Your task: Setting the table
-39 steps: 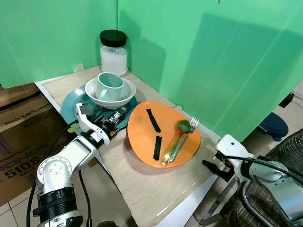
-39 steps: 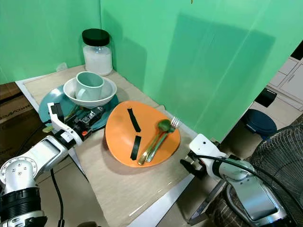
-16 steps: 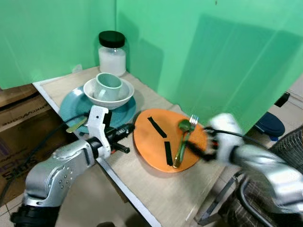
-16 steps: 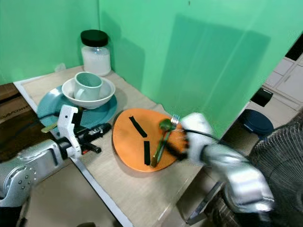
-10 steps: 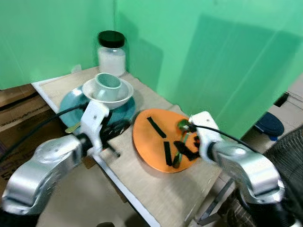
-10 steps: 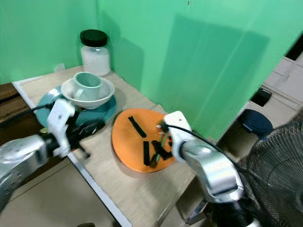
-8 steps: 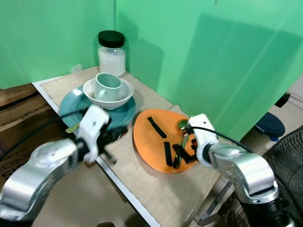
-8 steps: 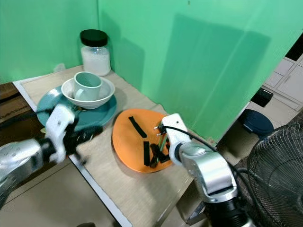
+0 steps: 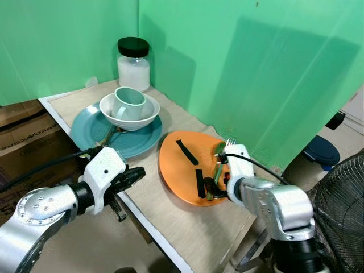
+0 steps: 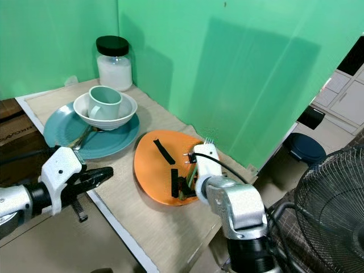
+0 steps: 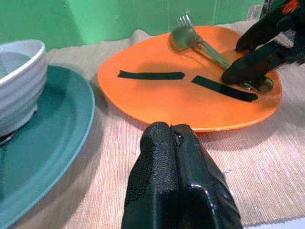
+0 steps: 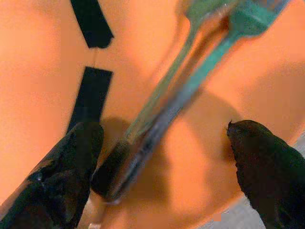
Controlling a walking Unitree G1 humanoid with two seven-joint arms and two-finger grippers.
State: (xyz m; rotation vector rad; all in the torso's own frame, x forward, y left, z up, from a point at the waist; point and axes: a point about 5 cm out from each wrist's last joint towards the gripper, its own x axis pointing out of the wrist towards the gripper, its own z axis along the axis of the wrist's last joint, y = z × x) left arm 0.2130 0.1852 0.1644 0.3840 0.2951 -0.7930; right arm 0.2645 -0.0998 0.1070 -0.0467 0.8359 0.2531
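On the far left of the bench (image 9: pixel 170 219), a teal plate (image 9: pixel 91 129) is carrying a white bowl (image 9: pixel 149 114) with a pale green mug (image 9: pixel 128 103) standing in it, stacked as if waiting to be laid out; a lidded jar (image 9: pixel 134 63) is standing behind them by the green wall. Something slim is lying on the teal plate beside the bowl, but what it is cannot be told. At the near edge, the left gripper (image 11: pixel 177 143) is hovering with its fingers pressed together, holding nothing and pointing across the mat toward the orange plate (image 9: pixel 182 170). That plate is bearing two black tape strips (image 11: pixel 151 75), probably placement marks. On its right half a spoon (image 11: pixel 183 37) and fork (image 12: pixel 248 19) are lying side by side. The right gripper (image 12: pixel 162 157) is standing spread, straddling their handles without yet pinching them, apparently ready to lift the cutlery. Its arm is covering the plate's right rim.
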